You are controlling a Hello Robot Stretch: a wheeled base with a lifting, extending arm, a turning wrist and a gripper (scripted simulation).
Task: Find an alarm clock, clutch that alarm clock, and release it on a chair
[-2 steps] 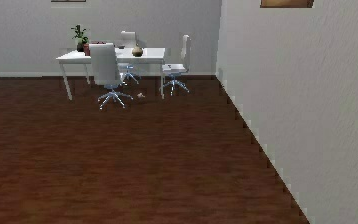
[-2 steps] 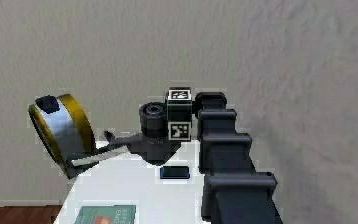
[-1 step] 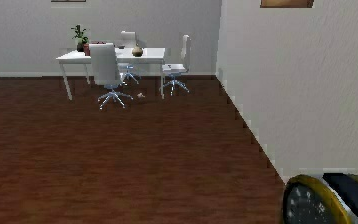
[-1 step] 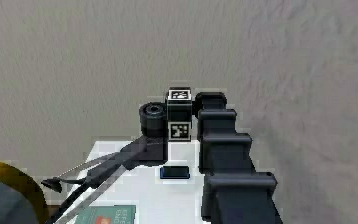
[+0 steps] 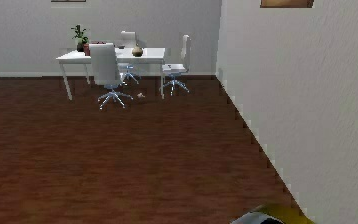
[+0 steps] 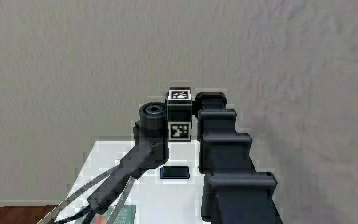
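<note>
In the forward view, a dark wood floor [image 5: 117, 150] is seen running to a white desk [image 5: 77, 58] set against the far wall. A potted plant [image 5: 80, 38] and a small dark round object [image 5: 137, 51] are noted on the desk top; the round object is too small to be identified. Three white swivel chairs are recorded at the desk: the front chair [image 5: 108, 68] before it, the side chair [image 5: 177, 62] at its right end, and the rear chair [image 5: 127, 42] behind it. A pale wall [image 5: 307, 110] is seen along the forward view's right. In the arm side view, the arm [image 6: 232, 170] is seen rising from the bottom edge, with marker squares [image 6: 179, 128] at its far end. The gripper [image 6: 87, 200] is angled down toward the lower left, its thin fingers [image 6: 112, 185] lying across a white tabletop [image 6: 109, 158]. Whether anything is held cannot be told. A small dark flat object [image 6: 174, 172] is noted on the tabletop, just beside the arm; whether it is the alarm clock cannot be told.
</note>
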